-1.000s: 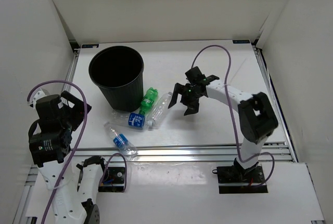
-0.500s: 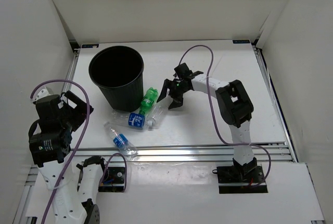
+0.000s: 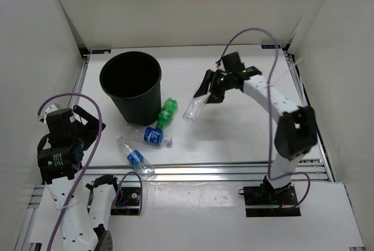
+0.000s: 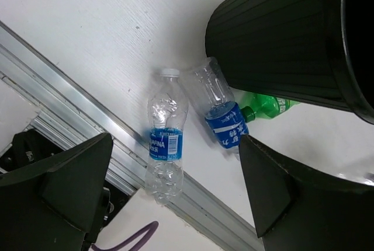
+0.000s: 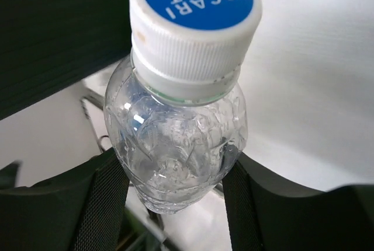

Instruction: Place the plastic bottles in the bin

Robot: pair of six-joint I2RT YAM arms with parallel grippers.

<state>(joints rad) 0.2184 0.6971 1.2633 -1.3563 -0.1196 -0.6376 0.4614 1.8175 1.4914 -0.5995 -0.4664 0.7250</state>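
My right gripper (image 3: 209,92) is shut on a clear plastic bottle (image 3: 191,110) with a white and blue cap and holds it above the table, right of the black bin (image 3: 143,102). The right wrist view shows that bottle (image 5: 178,140) wedged between both pads (image 5: 99,204). A green bottle (image 3: 167,111) lies against the bin's foot. Two blue-labelled bottles (image 3: 155,136) (image 3: 134,156) lie nearer the front rail. My left gripper (image 4: 175,204) is open and hovers high over those bottles (image 4: 165,146) (image 4: 219,108), beside the bin (image 4: 280,35).
An aluminium rail (image 3: 234,169) runs along the table's front edge, close to the nearest bottle. White walls enclose the table on three sides. Purple cables (image 3: 251,32) loop above both arms.
My right gripper closed on the clear bottle and lifted it up and to the right, away from the green bottle. The left arm sank slightly.
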